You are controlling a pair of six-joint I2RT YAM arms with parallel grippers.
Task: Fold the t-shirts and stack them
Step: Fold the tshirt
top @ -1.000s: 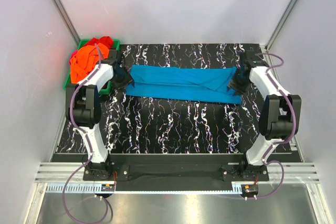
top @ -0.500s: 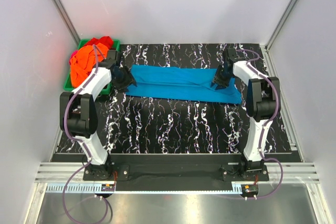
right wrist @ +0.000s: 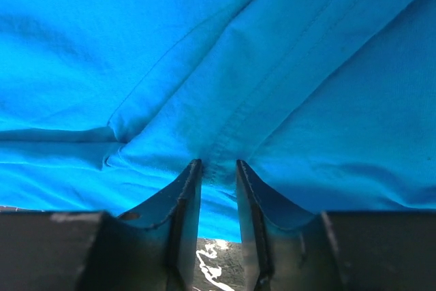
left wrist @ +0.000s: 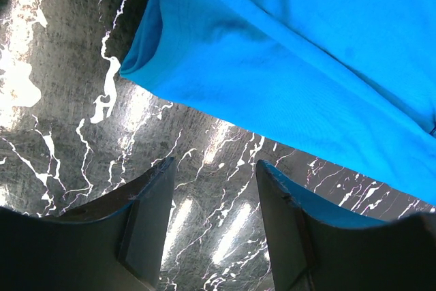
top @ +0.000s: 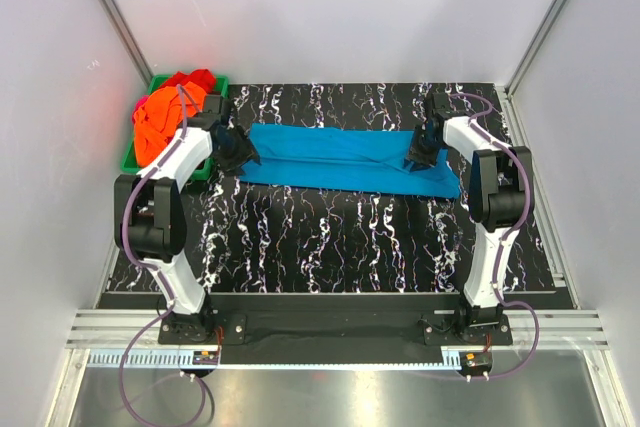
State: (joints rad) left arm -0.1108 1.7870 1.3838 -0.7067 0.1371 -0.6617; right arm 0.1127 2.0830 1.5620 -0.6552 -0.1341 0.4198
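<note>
A turquoise t-shirt point(top: 350, 159) lies folded into a long strip across the back of the table. My left gripper point(top: 235, 150) is at its left end. In the left wrist view this gripper point(left wrist: 214, 165) is open and empty over bare table, with the shirt's edge point(left wrist: 286, 66) just beyond the fingertips. My right gripper point(top: 420, 152) is on the shirt near its right end. In the right wrist view its jaws point(right wrist: 218, 165) stand narrow, pressed into the cloth point(right wrist: 204, 52) with nothing pinched between the tips. Orange point(top: 160, 122) and red point(top: 195, 79) shirts are piled at the back left.
A green plastic bin point(top: 128, 159) at the back left corner holds the orange and red shirts, just behind my left arm. The black marbled table point(top: 340, 247) runs to white walls at the back and sides.
Since one second ago my right gripper has moved left and back along the shirt's right end, and both arms have changed posture. Nothing has moved in the last half second.
</note>
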